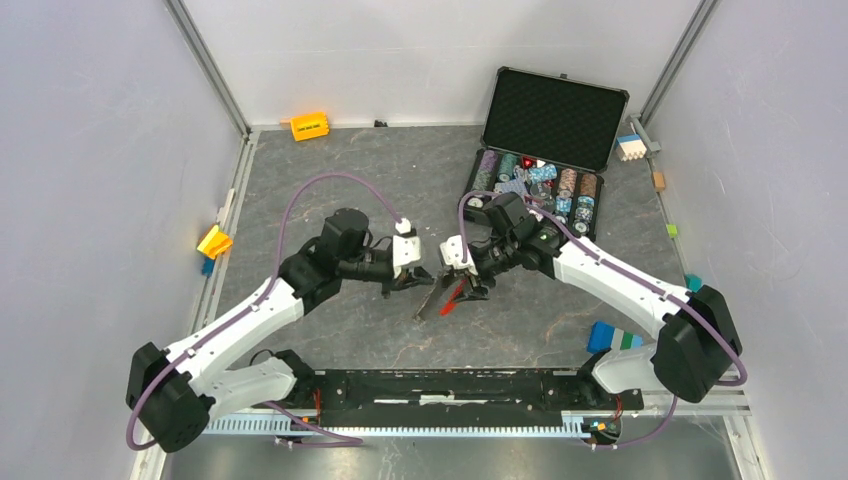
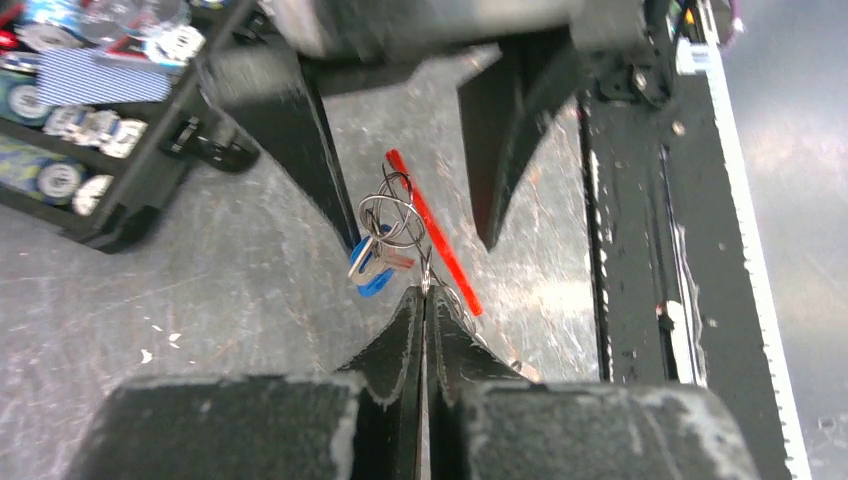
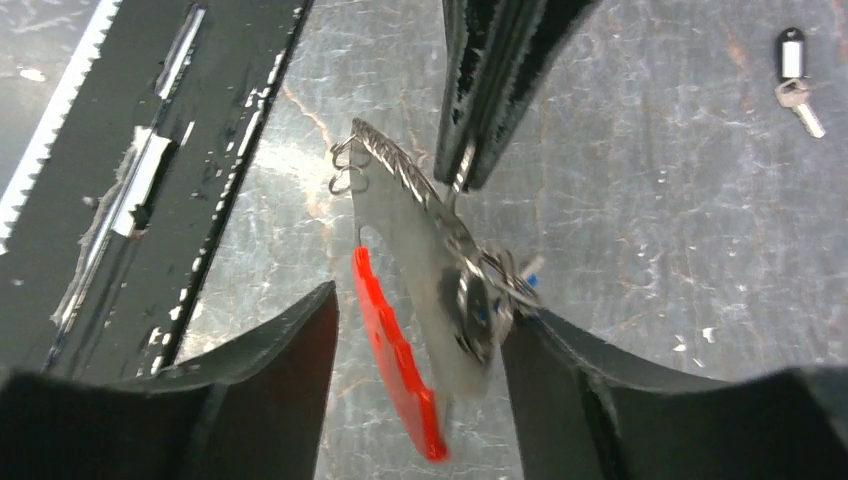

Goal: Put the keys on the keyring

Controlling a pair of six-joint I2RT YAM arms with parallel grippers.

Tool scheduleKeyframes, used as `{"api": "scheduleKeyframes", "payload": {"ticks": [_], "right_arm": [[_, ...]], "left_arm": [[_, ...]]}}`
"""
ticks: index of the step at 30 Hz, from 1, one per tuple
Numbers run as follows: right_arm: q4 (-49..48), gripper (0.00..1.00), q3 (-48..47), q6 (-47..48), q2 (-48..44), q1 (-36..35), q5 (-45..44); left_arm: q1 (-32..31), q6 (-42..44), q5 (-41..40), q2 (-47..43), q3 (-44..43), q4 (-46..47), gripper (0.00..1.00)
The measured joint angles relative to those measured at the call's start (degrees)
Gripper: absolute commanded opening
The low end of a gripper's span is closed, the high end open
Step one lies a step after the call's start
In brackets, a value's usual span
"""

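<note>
The keyring [image 2: 404, 215] hangs above the table in the middle, and its red fob [image 3: 396, 370] dangles below the silver chain [image 3: 400, 170]. My left gripper [image 2: 425, 293] is shut on the chain's wire, as the right wrist view also shows [image 3: 470, 150]. Small silver keys with a blue tag [image 2: 372, 272] hang bunched on the ring. My right gripper [image 3: 422, 305] stands open around the hanging keyring, and the key bunch [image 3: 488, 295] is close against its right finger [image 3: 590, 390]. Another key with a tag [image 3: 796, 85] lies loose on the table. In the top view the two grippers meet at the fob [image 1: 455, 297].
An open black case of poker chips [image 1: 545, 150] stands at the back right. An orange block [image 1: 309, 126] lies at the back, a yellow block [image 1: 214, 241] at the left edge and a blue block [image 1: 612, 336] near the right arm's base. A black rail [image 1: 450, 385] runs along the near edge.
</note>
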State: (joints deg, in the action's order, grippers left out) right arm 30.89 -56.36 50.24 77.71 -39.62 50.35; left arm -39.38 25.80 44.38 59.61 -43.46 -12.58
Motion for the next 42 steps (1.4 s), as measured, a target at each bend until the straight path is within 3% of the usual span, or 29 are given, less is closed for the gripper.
{"api": "scheduleKeyframes", "payload": {"ticks": [6, 17, 21, 31, 42], "right_arm": [[-0.8, 0.76, -2.3, -1.0, -0.4, 0.0, -3.7], [-3.3, 0.76, -4.0, -3.1, -5.5, 0.8, -12.1], [-3.1, 0.7, -4.2, -2.8, -6.3, 1.0, -13.3], [3.0, 0.41, -4.8, 2.4, -7.0, 1.1, -7.0], [6.7, 0.39, -4.8, 5.4, -4.2, 1.1, -0.8]], "left_arm": [[-2.4, -4.9, -8.3, 2.8, -8.2, -3.8, 0.02], [-3.9, -6.3, -13.7, 5.5, -9.6, -11.7, 0.02], [-4.2, -6.1, -14.1, 5.6, -9.8, -13.5, 0.02], [-4.3, -5.8, -14.6, 5.6, -9.9, -14.1, 0.02], [-4.3, -5.8, -12.5, 5.6, -9.9, -12.5, 0.02]]}}
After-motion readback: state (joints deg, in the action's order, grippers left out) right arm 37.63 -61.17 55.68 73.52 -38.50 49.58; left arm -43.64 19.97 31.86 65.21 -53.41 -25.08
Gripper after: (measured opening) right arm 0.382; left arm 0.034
